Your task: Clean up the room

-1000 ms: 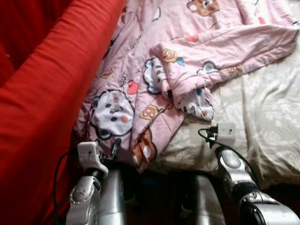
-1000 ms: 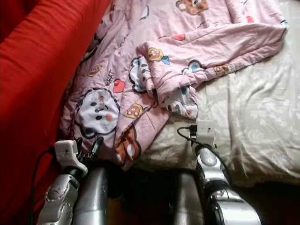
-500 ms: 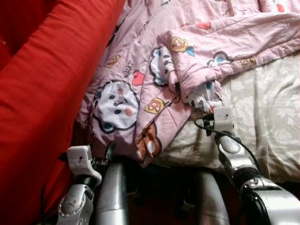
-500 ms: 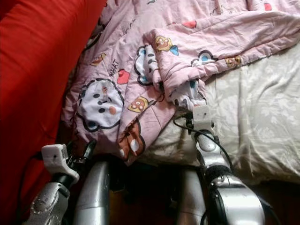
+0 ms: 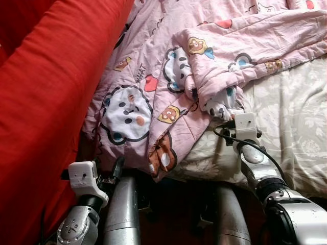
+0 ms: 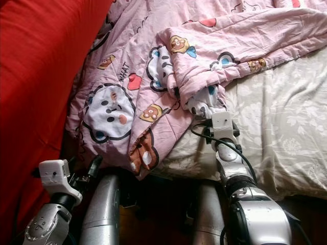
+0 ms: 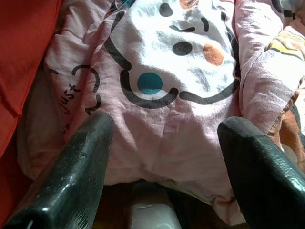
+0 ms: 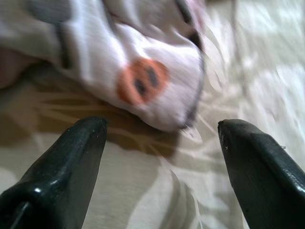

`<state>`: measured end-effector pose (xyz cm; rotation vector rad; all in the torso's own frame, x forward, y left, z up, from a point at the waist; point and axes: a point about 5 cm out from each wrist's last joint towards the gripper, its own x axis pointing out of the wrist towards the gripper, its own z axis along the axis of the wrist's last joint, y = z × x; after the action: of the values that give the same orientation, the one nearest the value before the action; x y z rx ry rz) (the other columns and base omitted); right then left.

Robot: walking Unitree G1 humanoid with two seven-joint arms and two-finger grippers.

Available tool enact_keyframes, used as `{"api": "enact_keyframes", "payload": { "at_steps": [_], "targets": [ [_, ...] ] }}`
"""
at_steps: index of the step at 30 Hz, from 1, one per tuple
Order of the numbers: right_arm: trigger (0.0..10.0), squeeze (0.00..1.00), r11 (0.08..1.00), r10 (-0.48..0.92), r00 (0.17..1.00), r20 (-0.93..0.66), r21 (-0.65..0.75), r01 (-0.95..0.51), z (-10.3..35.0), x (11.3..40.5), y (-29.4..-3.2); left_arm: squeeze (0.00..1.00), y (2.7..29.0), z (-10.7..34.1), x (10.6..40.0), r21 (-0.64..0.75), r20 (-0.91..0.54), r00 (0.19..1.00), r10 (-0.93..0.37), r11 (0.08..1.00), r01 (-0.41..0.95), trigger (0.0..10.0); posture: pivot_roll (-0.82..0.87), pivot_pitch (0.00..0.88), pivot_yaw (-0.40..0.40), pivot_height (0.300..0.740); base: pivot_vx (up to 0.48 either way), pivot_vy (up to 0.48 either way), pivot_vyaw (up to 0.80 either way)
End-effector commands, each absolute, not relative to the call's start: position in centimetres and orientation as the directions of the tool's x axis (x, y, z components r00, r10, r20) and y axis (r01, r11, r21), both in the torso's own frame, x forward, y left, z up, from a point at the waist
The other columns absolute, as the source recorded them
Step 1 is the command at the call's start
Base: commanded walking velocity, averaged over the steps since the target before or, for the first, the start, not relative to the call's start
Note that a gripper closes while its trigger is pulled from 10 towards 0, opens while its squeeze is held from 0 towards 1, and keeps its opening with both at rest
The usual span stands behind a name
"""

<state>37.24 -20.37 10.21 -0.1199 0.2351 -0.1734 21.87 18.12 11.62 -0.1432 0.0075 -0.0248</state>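
Left eye view: pink cartoon-print quilt [image 5: 168, 76] spread crumpled over bed [image 5: 291, 127], near edge hanging over the bed's front, folded corner lying on pale floral sheet [image 5: 301, 112]. Red cushion [image 5: 46, 102] along the quilt's left side, touching it. Left gripper [image 5: 115, 171] low at the quilt's hanging edge, just below the large white cartoon face. Right gripper [image 5: 232, 115] at the folded corner, over the sheet.

Right eye view: same layout; right gripper [image 6: 214, 109] just beside the folded corner of the quilt [image 6: 153, 66].

Left wrist view: jaws spread wide, released, nothing between them; fingers [image 7: 71, 176] either side of the quilt's hanging edge [image 7: 176, 95], white face print directly ahead.

Right wrist view: blurred. Jaws spread wide, released; fingers [image 8: 62, 176] over the sheet [image 8: 157, 191], quilt corner [image 8: 143, 81] ahead between them, contact not discernible.
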Motion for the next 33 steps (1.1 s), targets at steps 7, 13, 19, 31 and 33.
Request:
{"api": "enact_keyframes", "payload": {
  "at_steps": [7, 13, 19, 31, 33],
  "targets": [
    [10.0, 0.0, 0.875, -0.303, 0.88, -0.365, 0.26, 0.409, 8.0, 35.8, -22.4, 0.0, 18.2, 11.6, 20.7, -0.155, -0.047, 0.999, -0.008, 0.988, 0.0, 10.0, 0.19, 0.652, 0.024, 0.608, 0.0, 0.0, 0.0],
    [10.0, 0.0, 0.744, -0.26, 0.896, -0.359, 0.517, 0.423, 7.9, 35.8, -22.2, 0.0, 18.3, 11.9, 20.0, -0.147, -0.062, 0.998, -0.001, 0.989, -0.008, 10.0, 0.21, 0.663, 0.028, 0.608, 0.0, 0.0, 0.0],
    [10.0, 0.0, 0.655, -0.15, 0.946, -0.287, 0.688, 0.312, 8.2, 36.2, -20.8, 0.0, 18.3, 12.2, 19.6, -0.137, -0.066, 0.998, 0.001, 0.99, -0.011, 10.0, 0.23, 0.67, 0.035, 0.608, 0.0, 0.0, 0.0],
    [10.0, 0.0, 0.557, -0.042, 0.987, -0.153, 0.817, 0.15, 9.0, 36.8, -18.9, 0.0, 18.4, 12.6, 19.2, -0.121, -0.075, 0.997, 0.01, 0.992, -0.019, 10.0, 0.24, 0.677, 0.033, 0.608, 0.0, 0.0, 0.0],
    [10.0, 0.0, 0.556, -0.063, 0.989, -0.131, 0.819, 0.144, 9.3, 36.9, -19.1, 0.0, 18.5, 12.6, 19.3, -0.121, -0.074, 0.997, 0.014, 0.992, -0.023, 10.0, 0.24, 0.673, 0.032, 0.608, 0.0, 0.0, 0.0]
  ]
}}
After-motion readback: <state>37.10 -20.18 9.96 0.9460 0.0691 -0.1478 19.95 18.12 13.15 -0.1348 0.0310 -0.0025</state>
